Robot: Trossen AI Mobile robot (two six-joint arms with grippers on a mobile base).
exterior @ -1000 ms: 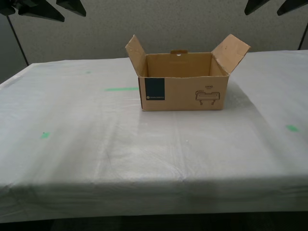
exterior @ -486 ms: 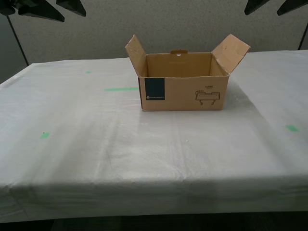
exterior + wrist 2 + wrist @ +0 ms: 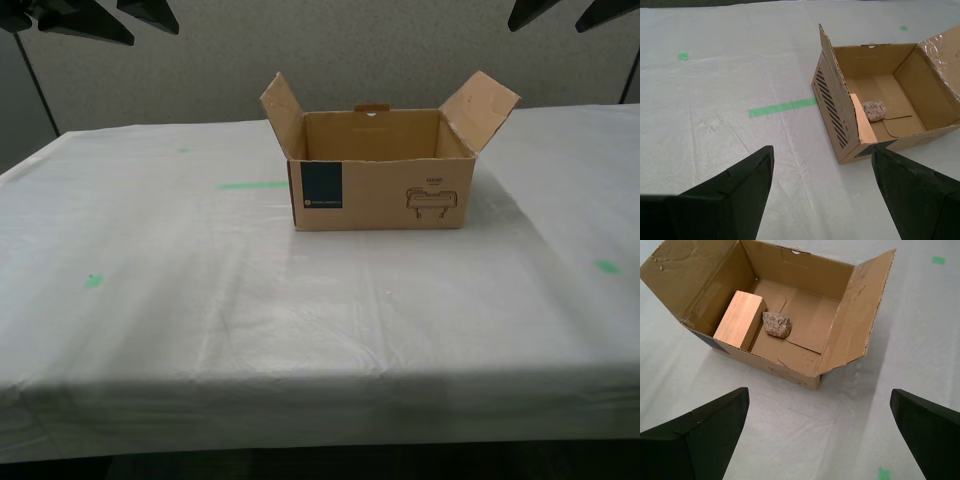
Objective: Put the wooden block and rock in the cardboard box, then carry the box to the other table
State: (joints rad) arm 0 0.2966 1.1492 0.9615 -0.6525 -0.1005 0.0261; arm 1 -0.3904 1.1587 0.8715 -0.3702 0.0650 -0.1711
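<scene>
Inside one cardboard box (image 3: 805,347): one wooden block (image 3: 740,319), one rock (image 3: 777,324); both tools released.

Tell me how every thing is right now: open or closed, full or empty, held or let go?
cardboard box: side flaps open, standing on the white-sheeted table, held by no pincer
wooden block: inside the box, against a wall
rock: inside the box, on its floor beside the block
my first pincer: open, empty, above the table short of the box
my second pincer: open, empty, off to the box's side
</scene>
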